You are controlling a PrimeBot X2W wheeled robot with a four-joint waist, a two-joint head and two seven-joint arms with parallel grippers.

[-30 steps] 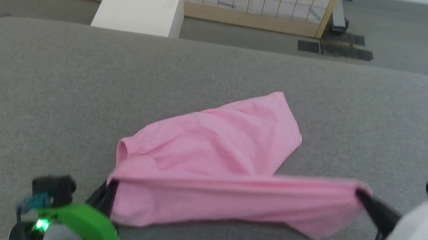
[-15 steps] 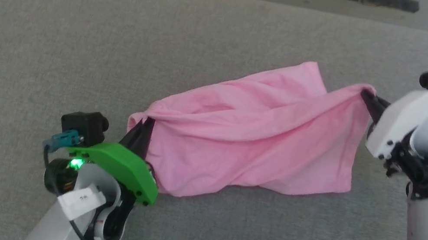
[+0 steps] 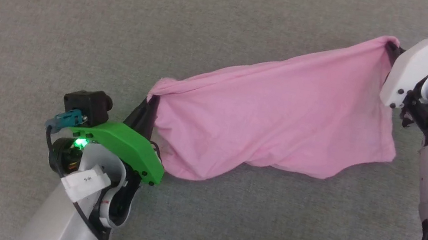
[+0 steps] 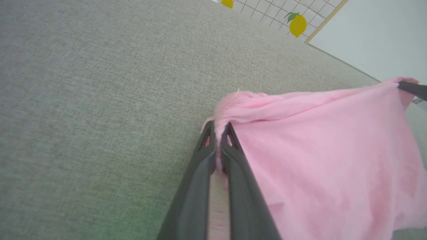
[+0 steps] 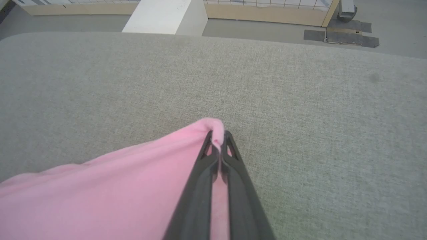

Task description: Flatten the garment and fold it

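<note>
**Item 1: garment.** Pink, thin and soft. I am holding it as a sheet that slopes from centre-left of the head view up to the upper right corner. Its lower edge is sagging toward the grey table. I cannot tell whether that edge is touching the table.

**Item 2: left gripper.** Centre-left of the frame. The fingers are pressed together and pinching a bunched, twisted corner of the cloth.

**Item 3: right gripper.** Upper right of the frame. The fingers are pressed together and pinching the opposite corner, with a small lip of cloth folding over the tips.

**Item 4: step in hand, as I judge it.** I am stretching the top edge taut in the air, ready to lay the piece flat.

**Item 5: handling notes.**
- I am aiming to keep the pull even on both corners, firm enough to take out the slack. Thin cloth like this could slip out of a narrow pinch if I pull harder.
- Both corners should come down together, so the hanging edge lands first.
- Drawing the top edge away from that landed edge should let the sheet settle without a crease.
- The bunched left corner will likely need smoothing afterwards.
</note>
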